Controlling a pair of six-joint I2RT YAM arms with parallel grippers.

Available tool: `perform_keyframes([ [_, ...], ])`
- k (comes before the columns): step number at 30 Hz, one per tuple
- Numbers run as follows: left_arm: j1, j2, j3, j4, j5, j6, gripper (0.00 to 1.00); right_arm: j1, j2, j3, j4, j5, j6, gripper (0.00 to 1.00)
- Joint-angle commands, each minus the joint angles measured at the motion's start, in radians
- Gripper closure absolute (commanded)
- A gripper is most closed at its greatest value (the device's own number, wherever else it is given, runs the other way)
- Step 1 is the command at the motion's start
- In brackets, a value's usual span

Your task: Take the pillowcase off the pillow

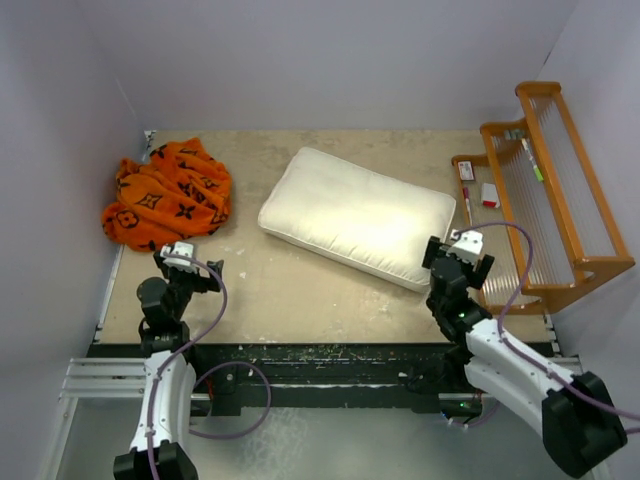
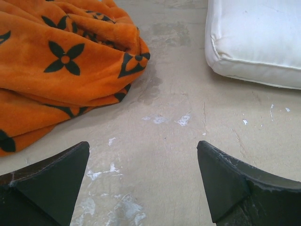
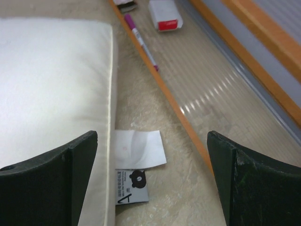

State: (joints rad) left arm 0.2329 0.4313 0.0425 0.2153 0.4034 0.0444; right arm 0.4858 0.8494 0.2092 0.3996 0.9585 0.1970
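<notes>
The orange pillowcase (image 1: 165, 193) with dark brown motifs lies crumpled in a heap at the back left of the table, apart from the pillow. It fills the upper left of the left wrist view (image 2: 61, 66). The cream-white pillow (image 1: 355, 215) lies bare in the middle, slanted. Its corner shows in the left wrist view (image 2: 256, 40) and its side in the right wrist view (image 3: 51, 89), with its white tag (image 3: 138, 149) on the table. My left gripper (image 1: 185, 262) is open and empty, just below the pillowcase. My right gripper (image 1: 458, 250) is open and empty at the pillow's right end.
An orange wooden rack (image 1: 545, 190) with clear panels stands along the right side. A purple pen (image 3: 140, 40) and a small red and white box (image 3: 164, 14) lie by it. Grey walls close off the left, back and right.
</notes>
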Motion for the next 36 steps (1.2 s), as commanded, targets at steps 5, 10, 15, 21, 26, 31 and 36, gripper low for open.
perform_keyframes([
  [5,-0.003,0.006,0.001,0.034,-0.005,-0.011,0.01,-0.047,-0.181,-0.059,0.109,-0.154,-0.108,0.0],
  [10,-0.003,0.006,0.003,0.032,-0.005,-0.012,0.01,-0.061,-0.191,-0.056,0.092,-0.228,-0.124,0.0],
  [15,-0.003,0.007,0.003,0.033,-0.005,-0.011,0.01,-0.09,-0.273,-0.077,0.072,-0.321,-0.148,0.0],
  [21,-0.003,0.007,0.003,0.034,-0.005,-0.011,0.01,-0.172,-0.138,-0.021,0.073,-0.428,-0.143,0.0],
  [26,-0.002,0.008,0.003,0.033,-0.005,-0.011,0.01,-0.197,-0.134,0.009,0.018,-0.714,-0.234,0.0],
  [31,-0.004,0.007,0.001,0.033,-0.005,-0.011,0.01,-0.197,-0.249,-0.024,-0.002,-0.57,-0.192,0.0],
  [36,-0.003,0.012,0.003,0.036,-0.004,-0.01,0.01,-0.197,-0.401,-0.085,-0.011,-0.648,-0.221,0.0],
])
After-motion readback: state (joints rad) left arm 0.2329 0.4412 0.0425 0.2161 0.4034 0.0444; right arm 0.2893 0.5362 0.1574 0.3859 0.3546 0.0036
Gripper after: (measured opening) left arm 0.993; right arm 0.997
